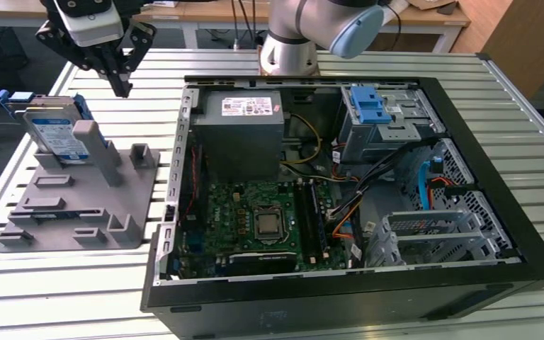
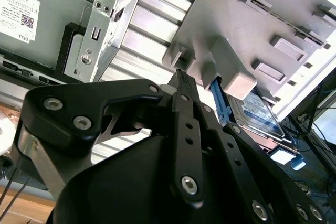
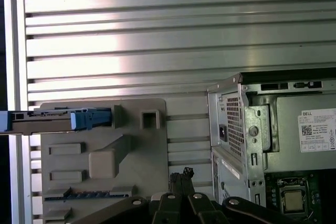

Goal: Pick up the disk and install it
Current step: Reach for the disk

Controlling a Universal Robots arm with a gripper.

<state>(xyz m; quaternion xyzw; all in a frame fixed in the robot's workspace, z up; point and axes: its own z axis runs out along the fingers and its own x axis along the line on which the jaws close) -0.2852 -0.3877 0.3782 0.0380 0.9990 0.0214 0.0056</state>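
The claw (image 1: 121,90) hangs in the air near the far corner of the surface (image 1: 64,290), at the exterior view's upper left. Its two dark fingers are drawn together to a single tip with nothing between them, and both wrist views show the same meeting of the tips. The disk (image 1: 54,134) stands on its edge in a slot at the far end of a grey moulded holder (image 1: 74,205), which lies flat on the slatted metal surface at the exterior view's left. The disk's white-and-blue label faces outward and its blue carrier frame shows along the upper and rear edges. The claw is clear of the disk, higher than it and a little toward the exterior view's right. In the first wrist view the disk (image 3: 42,120) shows edge-on, with a blue end of the carrier resting in the holder (image 3: 105,145), and the claw tip (image 3: 185,173) lies over the strip between the holder and the open computer case (image 1: 348,294). In the second wrist view the disk (image 2: 257,114) leans behind a grey upright post of the holder (image 2: 236,3), past the claw (image 2: 181,75). Inside the case there is a grey power-supply box (image 1: 244,134) at the far side, a green motherboard (image 1: 253,219) below it, and a metal drive cage (image 1: 409,113) topped by a blue latch (image 1: 370,108).
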